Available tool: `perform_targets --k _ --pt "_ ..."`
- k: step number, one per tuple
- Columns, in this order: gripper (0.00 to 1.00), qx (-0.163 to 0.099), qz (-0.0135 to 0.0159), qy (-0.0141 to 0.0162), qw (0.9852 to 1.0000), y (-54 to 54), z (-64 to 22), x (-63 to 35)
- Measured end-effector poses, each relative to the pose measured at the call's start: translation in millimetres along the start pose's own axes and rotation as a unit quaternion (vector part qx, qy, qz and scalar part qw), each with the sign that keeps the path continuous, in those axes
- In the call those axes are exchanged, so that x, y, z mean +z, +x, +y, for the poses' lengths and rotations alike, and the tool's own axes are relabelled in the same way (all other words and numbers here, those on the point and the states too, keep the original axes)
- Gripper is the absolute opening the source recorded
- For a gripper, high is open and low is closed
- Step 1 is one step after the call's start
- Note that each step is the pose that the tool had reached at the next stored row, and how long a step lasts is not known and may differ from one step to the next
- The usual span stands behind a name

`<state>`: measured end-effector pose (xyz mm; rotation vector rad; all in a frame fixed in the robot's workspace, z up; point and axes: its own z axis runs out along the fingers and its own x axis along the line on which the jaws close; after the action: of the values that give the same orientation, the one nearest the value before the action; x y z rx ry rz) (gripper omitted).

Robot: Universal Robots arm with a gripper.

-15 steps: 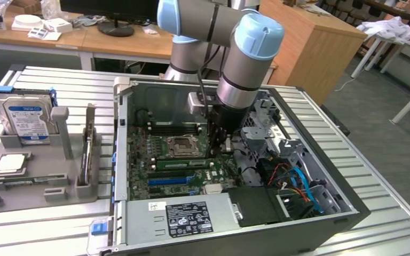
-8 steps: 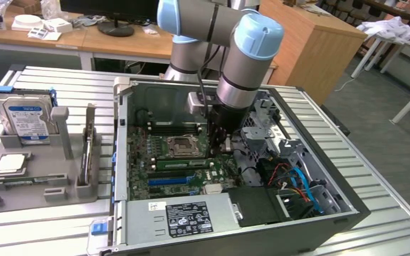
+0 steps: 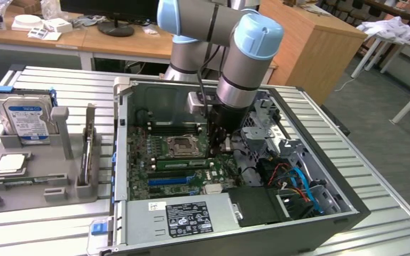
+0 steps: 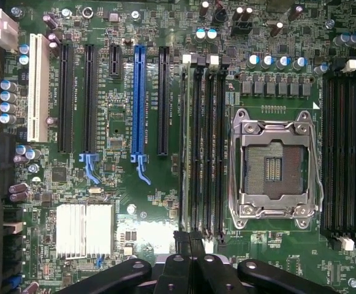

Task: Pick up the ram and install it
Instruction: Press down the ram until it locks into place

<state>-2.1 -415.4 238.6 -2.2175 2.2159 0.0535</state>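
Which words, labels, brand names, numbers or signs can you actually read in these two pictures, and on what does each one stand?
None can be read with certainty.
Blue label on the silver hard drive: print too blurred to read.
White and black stickers on the grey power supply box: text and symbols too small to read.
White lettering on the green motherboard beside the long expansion slots: too small to read.

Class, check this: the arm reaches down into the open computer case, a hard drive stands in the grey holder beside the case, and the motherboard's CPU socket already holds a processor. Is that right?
One detail is wrong. The CPU socket is empty; the wrist view shows its bare contacts. The arm does reach into the case, and the hard drive stands in the holder.
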Motion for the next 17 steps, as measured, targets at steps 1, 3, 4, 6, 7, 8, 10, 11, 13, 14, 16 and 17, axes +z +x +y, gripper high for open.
perform_targets --k 1,3,4,6,7,8,10,11,13,14,16,17 --pt "0.11 0.0 0.0001 0.0 1.0 0.1 0.0 0.7" --pt "0.11 0.0 0.0001 0.0 1.0 0.2 0.0 2.1" --pt "0.11 0.0 0.0001 0.0 1.0 0.2 0.0 2.8" --pt "0.11 0.0 0.0001 -0.0001 1.0 0.2 0.0 4.1" --pt "0.11 0.0 0.0002 0.0 1.0 0.3 -0.1 4.5" --pt "0.11 0.0 0.0002 -0.0001 1.0 0.3 0.0 4.7" --pt "0.11 0.0 0.0003 -0.0001 1.0 0.3 0.0 4.9" --pt "0.11 0.0 0.0002 -0.0001 1.0 0.3 -0.1 5.0" --pt "0.11 0.0 0.0002 -0.0001 1.0 0.3 -0.1 5.2" --pt "0.11 0.0 0.0 0.0 1.0 0.2 -0.1 5.8" --pt "0.11 0.0 0.0002 -0.0001 1.0 0.3 -0.1 6.4" --pt "0.11 0.0 0.0002 -0.0001 1.0 0.3 -0.1 6.4"
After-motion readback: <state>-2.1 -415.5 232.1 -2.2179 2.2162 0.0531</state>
